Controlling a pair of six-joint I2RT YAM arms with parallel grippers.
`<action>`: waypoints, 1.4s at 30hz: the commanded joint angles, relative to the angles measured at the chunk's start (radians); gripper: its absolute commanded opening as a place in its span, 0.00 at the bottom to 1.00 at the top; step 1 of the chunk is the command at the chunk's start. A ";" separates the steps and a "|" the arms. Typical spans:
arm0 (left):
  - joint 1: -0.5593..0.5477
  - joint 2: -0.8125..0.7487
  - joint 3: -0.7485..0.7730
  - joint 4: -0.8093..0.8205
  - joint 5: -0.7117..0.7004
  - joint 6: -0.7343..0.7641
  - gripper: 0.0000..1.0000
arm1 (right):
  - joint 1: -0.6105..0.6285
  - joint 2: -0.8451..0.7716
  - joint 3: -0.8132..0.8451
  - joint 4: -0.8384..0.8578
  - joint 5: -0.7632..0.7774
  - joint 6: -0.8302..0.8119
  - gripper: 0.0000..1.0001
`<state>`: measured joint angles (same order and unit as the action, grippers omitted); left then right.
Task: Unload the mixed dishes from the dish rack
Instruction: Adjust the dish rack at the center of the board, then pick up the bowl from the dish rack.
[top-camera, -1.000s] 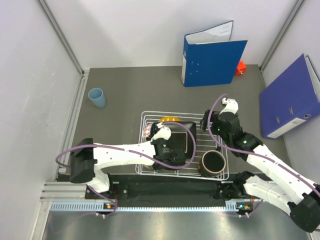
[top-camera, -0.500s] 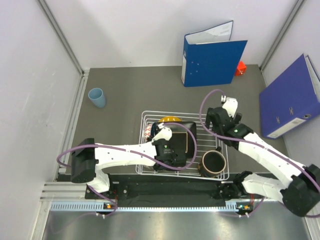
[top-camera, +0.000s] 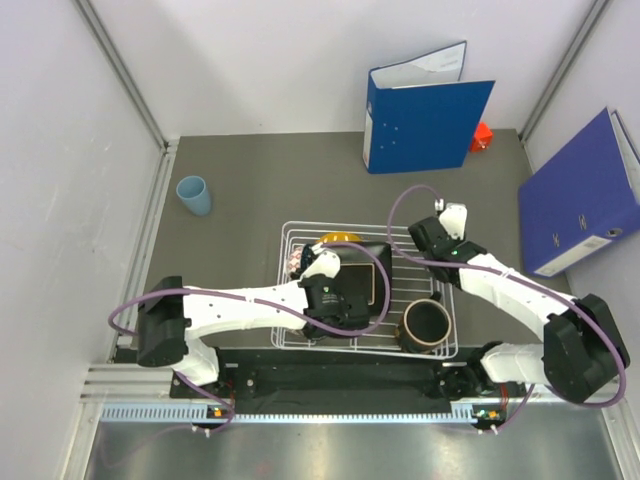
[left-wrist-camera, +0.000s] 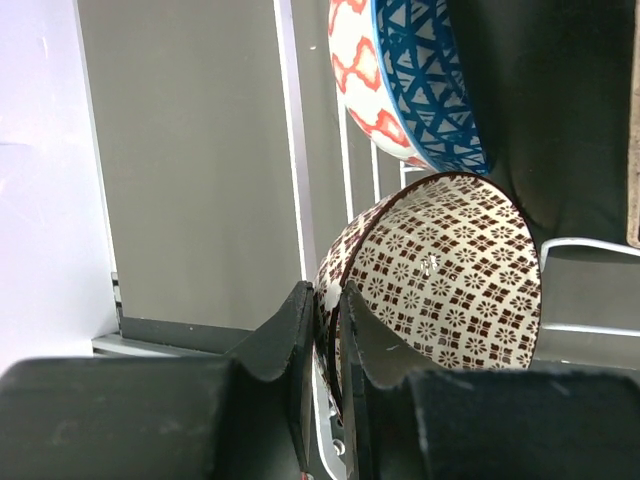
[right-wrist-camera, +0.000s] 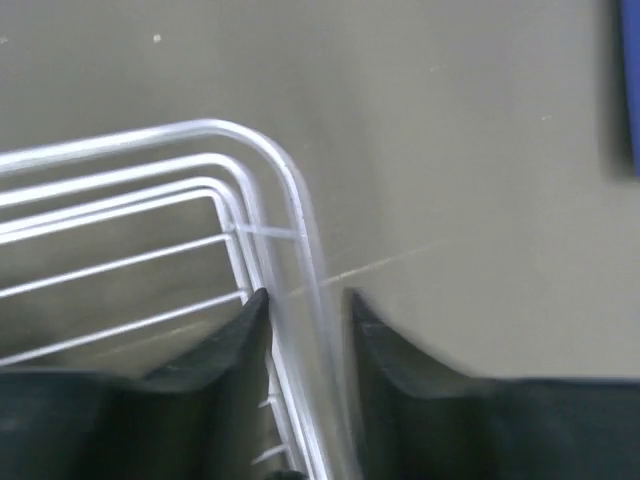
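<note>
While left fingers (left-wrist-camera: 290, 350) pinch the bowl (left-wrist-camera: 440, 270) rim, right fingers (right-wrist-camera: 230, 350) straddle the rack (right-wrist-camera: 210, 125) wire, grip unclear; unsteadied, it may lift.

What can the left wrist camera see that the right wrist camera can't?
Only the left wrist: the left gripper pinching a brown bowl by its rim, a blue bowl beside it, and a black plate. Only the right wrist: the rack corner, with the right gripper open, one finger on each side of the rim wire, and a sliver of blue binder. Both: white rack wires and the grey table.
</note>
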<state>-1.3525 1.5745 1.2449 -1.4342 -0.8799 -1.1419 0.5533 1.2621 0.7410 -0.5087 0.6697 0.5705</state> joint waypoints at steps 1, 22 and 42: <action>0.027 -0.064 0.001 0.196 -0.031 -0.029 0.00 | 0.011 0.000 -0.009 0.124 -0.123 0.034 0.05; 0.279 -0.119 -0.058 0.457 0.004 0.290 0.00 | 0.011 0.158 0.179 0.196 -0.225 0.009 0.00; 0.311 -0.123 0.060 0.462 -0.025 0.442 0.00 | 0.011 0.206 0.259 0.157 -0.219 -0.015 0.52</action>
<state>-1.0271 1.4937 1.1976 -1.2228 -0.8825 -0.6544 0.5514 1.4750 0.9649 -0.4179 0.4492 0.5262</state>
